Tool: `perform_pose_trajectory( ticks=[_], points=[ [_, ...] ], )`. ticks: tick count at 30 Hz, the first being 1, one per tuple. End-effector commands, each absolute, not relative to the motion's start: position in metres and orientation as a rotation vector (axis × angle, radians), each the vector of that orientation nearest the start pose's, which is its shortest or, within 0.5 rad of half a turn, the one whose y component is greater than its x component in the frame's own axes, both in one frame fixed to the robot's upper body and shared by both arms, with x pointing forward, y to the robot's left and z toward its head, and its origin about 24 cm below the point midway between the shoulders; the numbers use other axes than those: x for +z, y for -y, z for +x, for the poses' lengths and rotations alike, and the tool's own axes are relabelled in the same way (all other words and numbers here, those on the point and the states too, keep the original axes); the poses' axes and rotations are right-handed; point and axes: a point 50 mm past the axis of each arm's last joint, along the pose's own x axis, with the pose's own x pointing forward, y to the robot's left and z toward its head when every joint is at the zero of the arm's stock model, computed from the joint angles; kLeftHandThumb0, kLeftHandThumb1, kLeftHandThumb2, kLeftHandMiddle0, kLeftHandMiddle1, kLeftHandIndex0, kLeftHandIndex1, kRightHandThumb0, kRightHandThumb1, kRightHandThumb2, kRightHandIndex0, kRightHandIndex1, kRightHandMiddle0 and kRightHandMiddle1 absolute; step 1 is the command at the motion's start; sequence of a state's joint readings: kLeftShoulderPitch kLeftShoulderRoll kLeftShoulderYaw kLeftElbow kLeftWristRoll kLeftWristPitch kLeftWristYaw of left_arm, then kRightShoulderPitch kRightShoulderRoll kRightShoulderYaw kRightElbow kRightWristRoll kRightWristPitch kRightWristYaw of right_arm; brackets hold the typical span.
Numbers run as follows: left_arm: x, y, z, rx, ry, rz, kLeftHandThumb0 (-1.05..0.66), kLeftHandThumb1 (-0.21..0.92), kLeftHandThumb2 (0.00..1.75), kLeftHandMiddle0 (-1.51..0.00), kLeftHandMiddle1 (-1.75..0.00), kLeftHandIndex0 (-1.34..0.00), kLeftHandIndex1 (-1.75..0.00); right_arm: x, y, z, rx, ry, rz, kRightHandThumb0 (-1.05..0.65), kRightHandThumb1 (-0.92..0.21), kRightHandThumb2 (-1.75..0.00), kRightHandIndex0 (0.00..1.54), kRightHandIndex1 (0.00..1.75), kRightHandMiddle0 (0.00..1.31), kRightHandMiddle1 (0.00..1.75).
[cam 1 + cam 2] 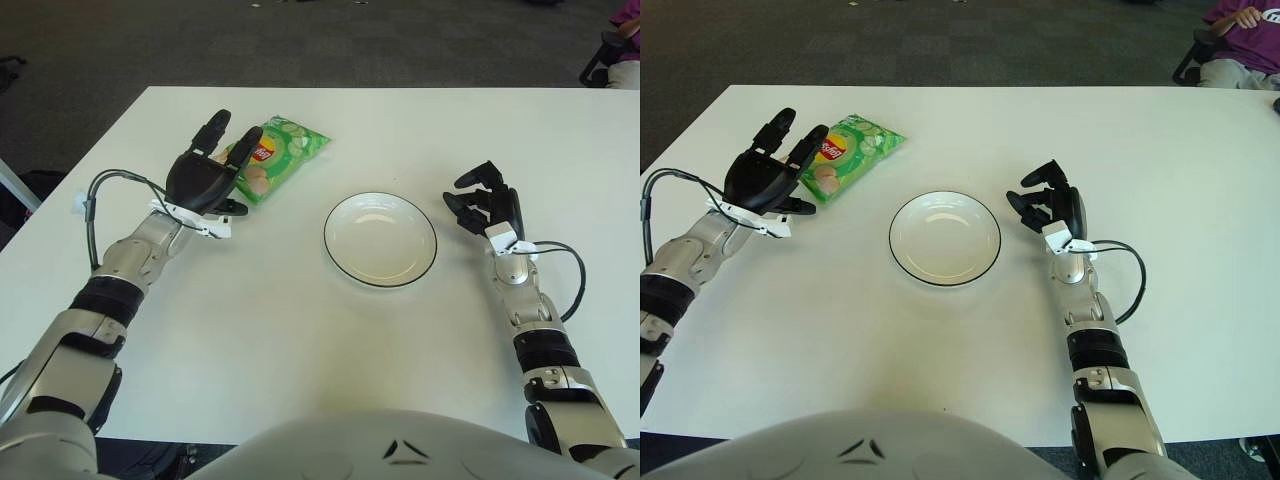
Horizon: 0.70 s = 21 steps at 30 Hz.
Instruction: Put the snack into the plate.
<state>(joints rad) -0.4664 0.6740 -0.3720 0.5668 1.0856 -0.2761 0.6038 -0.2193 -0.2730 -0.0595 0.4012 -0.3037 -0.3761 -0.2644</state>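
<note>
My left hand is out over the table at about ten o'clock from the plate, palm down, its fingers stretched forward and spread apart, holding nothing. Two of those fingertips reach alongside the near left edge of the snack, one of them overlapping the bag's corner, though I cannot tell whether it actually touches the bag or only passes above it. My thumb sticks out low on the inner side, toward the plate. The snack is a green chip bag lying flat on the white table, tilted so its long axis runs toward one o'clock, with a red and yellow logo near the end closest to my fingers. It sits at about eleven o'clock from the plate, near it but clearly apart, and wholly outside the rim. The plate is round and white with a thin dark edge, and it lies at the middle of the table, straight ahead of me. My right hand shows at three o'clock from the plate, just beside its rim without reaching it, fingers curled loosely inward around nothing. A black cable loops from my left wrist, and another from my right.
</note>
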Motion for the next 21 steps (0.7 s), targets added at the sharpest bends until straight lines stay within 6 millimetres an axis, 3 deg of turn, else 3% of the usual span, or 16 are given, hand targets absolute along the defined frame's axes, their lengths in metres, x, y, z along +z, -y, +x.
perform_pose_trajectory(
  ticks=[1,9,18,21],
  points=[
    [0.087,-0.222,0.324,0.015,0.616,1.752,-0.8,0.84,0.01,0.0,0.0,-0.02,0.0,0.063,0.217,0.291,-0.212,0.274,-0.54,-0.35,-0.92,-0.39,0.96,0.47,0.33,1.59],
    [0.085,-0.219,0.328,0.136,0.62,1.738,-0.76,0.85,0.01,0.0,0.0,-0.02,0.0,0.063,0.216,0.292,-0.21,0.274,-0.538,-0.35,-0.92,-0.39,0.96,0.47,0.33,1.59],
    [0.083,-0.219,0.33,0.145,0.612,1.749,-0.73,0.86,0.01,0.0,0.0,-0.02,0.0,0.063,0.216,0.292,-0.209,0.274,-0.539,-0.35,-0.92,-0.39,0.96,0.47,0.33,1.59],
    [0.082,-0.221,0.334,0.059,0.54,1.82,-0.71,0.86,0.01,0.0,0.0,-0.02,0.0,0.063,0.216,0.292,-0.209,0.274,-0.54,-0.35,-0.92,-0.39,0.97,0.47,0.33,1.59]
  ],
)
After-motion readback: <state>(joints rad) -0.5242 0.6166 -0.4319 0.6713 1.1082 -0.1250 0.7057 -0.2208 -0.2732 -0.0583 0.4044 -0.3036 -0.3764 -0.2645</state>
